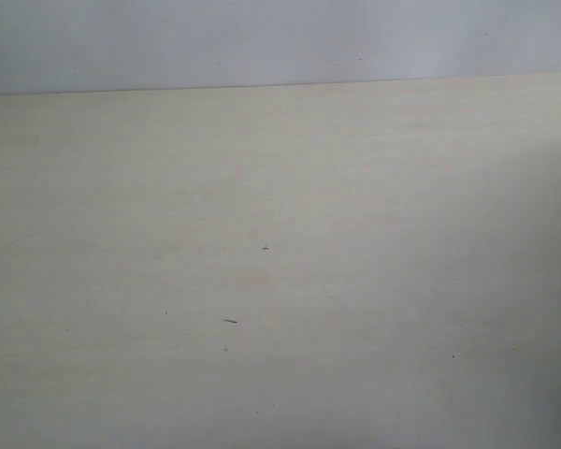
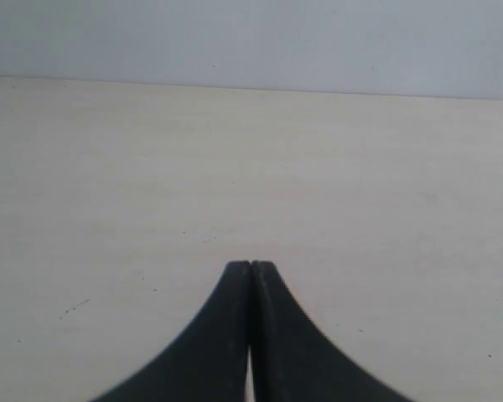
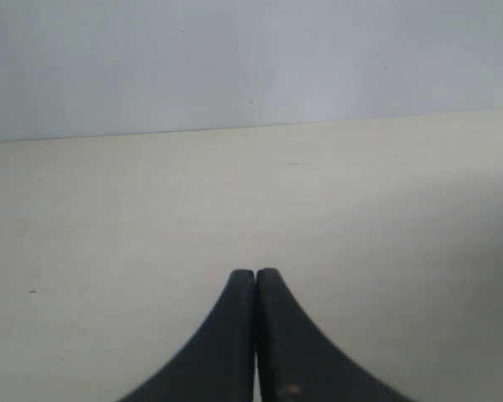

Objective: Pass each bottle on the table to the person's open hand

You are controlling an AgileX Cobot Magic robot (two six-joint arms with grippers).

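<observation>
The black, curved left jaws are closest to the left wrist camera. They are pressed tight together, with nothing between them. The black, curved right jaws are pressed together the same way and hold nothing too. Both point out over the wide, flat, pale beige wood-look desk (image 1: 374,206).

The desk has only a few tiny dark specks (image 1: 230,321) on it. No small plastic bottles show in any view, and the person's open hand does not show either. Maybe no bottle has been put out yet, or maybe all of them are handed over. The pictures cannot say which.

To do the step well, the arms should wait until a bottle and the hand can be seen. Then one pair of jaws should open wide first and go around the middle of the bottle. It should squeeze softly, keep the bottle upright, and let go only when the bottle sits in the palm.

Behind the far edge of the desk stands a plain, pale grey-blue wall (image 1: 280,42). There is no brand, label or writing to read anywhere.
</observation>
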